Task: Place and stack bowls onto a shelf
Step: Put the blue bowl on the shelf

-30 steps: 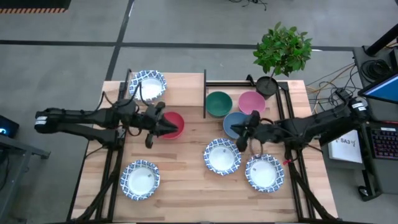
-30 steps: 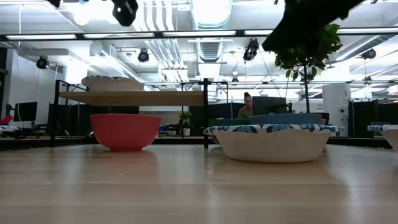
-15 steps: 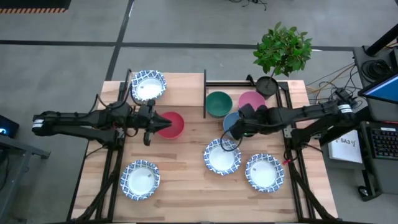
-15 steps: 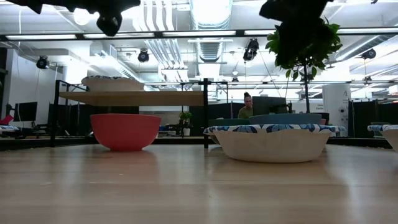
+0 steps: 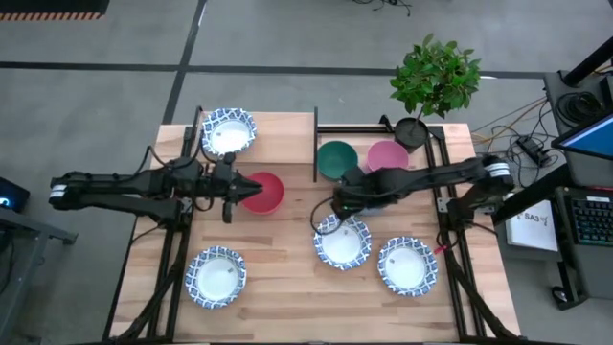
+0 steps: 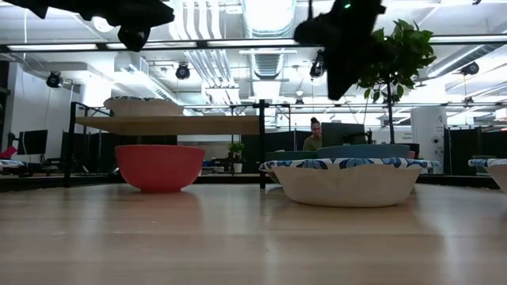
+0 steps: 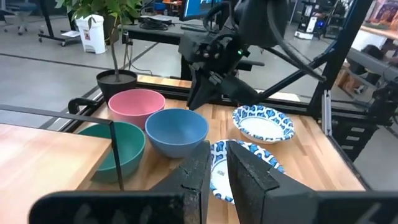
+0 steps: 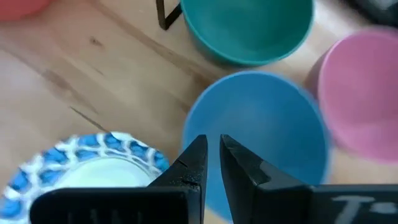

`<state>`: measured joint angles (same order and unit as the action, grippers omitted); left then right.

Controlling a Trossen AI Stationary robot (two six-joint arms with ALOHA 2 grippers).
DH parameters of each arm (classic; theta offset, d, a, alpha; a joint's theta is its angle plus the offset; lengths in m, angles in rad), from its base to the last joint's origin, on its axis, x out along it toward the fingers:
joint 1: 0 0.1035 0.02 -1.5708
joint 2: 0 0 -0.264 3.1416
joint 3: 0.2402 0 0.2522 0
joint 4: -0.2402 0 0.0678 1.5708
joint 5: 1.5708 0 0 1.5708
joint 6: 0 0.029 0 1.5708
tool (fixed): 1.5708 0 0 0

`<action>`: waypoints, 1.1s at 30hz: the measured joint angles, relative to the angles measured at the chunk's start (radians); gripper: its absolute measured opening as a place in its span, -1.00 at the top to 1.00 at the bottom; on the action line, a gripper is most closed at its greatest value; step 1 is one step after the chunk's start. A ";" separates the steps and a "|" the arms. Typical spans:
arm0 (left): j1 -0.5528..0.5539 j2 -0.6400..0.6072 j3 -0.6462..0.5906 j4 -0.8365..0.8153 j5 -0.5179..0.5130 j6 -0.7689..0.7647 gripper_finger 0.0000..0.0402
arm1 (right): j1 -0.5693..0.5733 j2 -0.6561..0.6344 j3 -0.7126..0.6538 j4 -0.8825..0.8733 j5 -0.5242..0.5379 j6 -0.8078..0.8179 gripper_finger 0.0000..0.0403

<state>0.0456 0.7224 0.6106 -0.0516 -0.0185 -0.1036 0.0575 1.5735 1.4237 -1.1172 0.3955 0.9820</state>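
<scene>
Bowls: red (image 5: 264,193), green (image 5: 337,159), pink (image 5: 387,156), blue (image 8: 261,134), deep, plain; four white, blue-rimmed. Right hand (image 5: 335,204), left hand (image 5: 233,192) fingers nearly together, empty.

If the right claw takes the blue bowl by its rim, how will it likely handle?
The blue bowl looks rigid and thick-walled, so it should probably hold its shape. Its smooth surface may slip in a thin rim pinch. Lifted by one edge, it would likely hang tilted; pink bowl and green bowl stand close.
</scene>
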 joint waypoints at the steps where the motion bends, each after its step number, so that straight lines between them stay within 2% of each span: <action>1: 0.000 -0.003 0.000 -0.001 0.000 0.002 0.82 | -0.015 0.017 0.013 -0.002 -0.046 0.012 0.81; 3: 0.000 -0.007 0.000 -0.011 0.000 0.002 0.82 | -0.042 0.051 0.039 -0.003 -0.138 -0.005 0.74; 6: 0.000 -0.010 0.000 -0.015 0.000 0.008 0.82 | -0.073 0.104 0.057 -0.005 -0.192 -0.030 0.59; 14: 0.000 -0.013 0.000 -0.019 0.000 0.009 0.82 | -0.126 0.221 0.062 0.000 -0.194 -0.051 0.15; 19: 0.000 -0.011 0.000 -0.018 0.000 0.017 0.82 | -0.130 0.263 0.062 0.003 -0.194 -0.051 0.04; 25: 0.000 -0.011 0.000 -0.017 0.000 0.017 0.82 | -0.130 0.308 0.062 0.010 -0.181 -0.040 0.13; 33: 0.000 -0.009 0.000 -0.015 0.000 0.017 0.82 | -0.130 0.304 0.062 0.021 -0.179 -0.013 0.71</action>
<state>0.0456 0.7136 0.6109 -0.0664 -0.0185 -0.0868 -0.0727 1.8771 1.4853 -1.0958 0.2168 0.9692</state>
